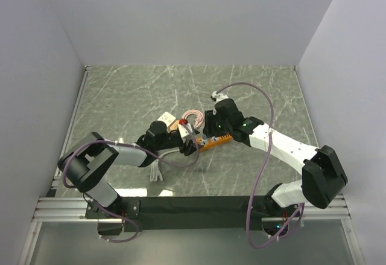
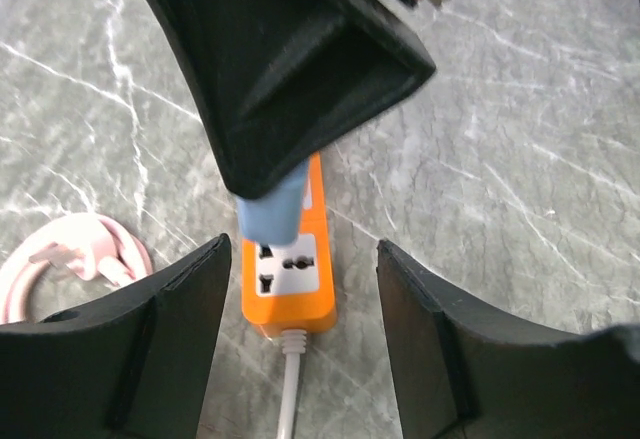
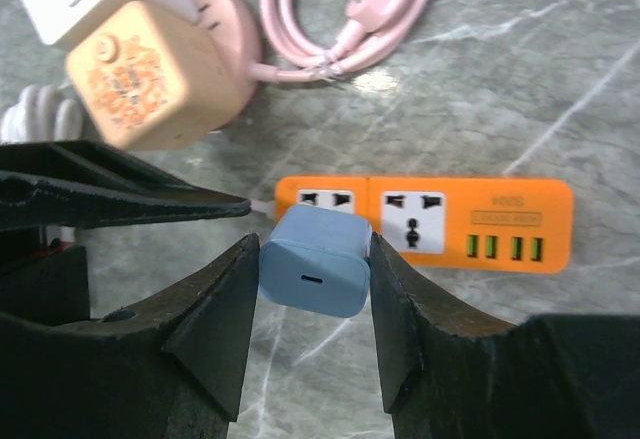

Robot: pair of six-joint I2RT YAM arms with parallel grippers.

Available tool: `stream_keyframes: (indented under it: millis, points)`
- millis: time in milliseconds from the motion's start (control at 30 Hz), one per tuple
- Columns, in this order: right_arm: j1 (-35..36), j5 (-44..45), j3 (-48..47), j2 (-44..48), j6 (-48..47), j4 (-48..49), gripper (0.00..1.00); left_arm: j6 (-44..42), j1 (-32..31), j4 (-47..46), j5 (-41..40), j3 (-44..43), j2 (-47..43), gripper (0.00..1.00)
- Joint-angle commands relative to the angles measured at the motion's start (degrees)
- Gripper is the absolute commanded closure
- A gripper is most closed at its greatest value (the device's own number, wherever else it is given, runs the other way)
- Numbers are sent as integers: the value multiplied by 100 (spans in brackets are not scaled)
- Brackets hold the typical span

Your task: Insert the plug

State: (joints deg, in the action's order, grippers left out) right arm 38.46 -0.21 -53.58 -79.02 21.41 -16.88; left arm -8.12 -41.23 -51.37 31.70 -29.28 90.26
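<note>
Right jaws clamped on blue plug (image 3: 312, 267), poised over orange power strip (image 3: 520, 199), sockets directly below. Left jaws part-open, straddling strip's cable end, empty.

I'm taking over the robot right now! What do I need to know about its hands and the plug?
Right hand: shut on the blue plug, holding it over a socket of the orange power strip.
Left hand: open, fingers on either side of the strip's cord end, not gripping it.
Done: the plug is gripped and at the strip.
Left: push it fully in, then let go. Whether the pins have started in is hidden.
</note>
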Motion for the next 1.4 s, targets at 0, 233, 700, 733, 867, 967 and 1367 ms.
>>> stream_keyframes:
  millis: [0,233,700,733,867,967,1367]
  points:
    - [-5,503,41,54,-40,19,100,-49,-86,-118,-103,-140,115,35]
    - [-14,995,23,-77,-154,106,100,65,-183,-391,-129,-218,501,35]
    - [-22,1172,14,-307,-445,343,100,118,-280,-803,-358,-500,1230,36]
    - [-14,1198,-3,-315,-471,335,100,126,-271,-874,-401,-500,1266,36]
    - [-22,1155,-12,-386,-541,423,100,179,-271,-1059,-402,-561,1442,35]
    - [-22,1146,-65,-456,-541,353,100,170,-271,-1068,-411,-623,1547,35]
    - [-49,1172,-65,-561,-515,142,100,83,-271,-778,-665,-834,1820,36]
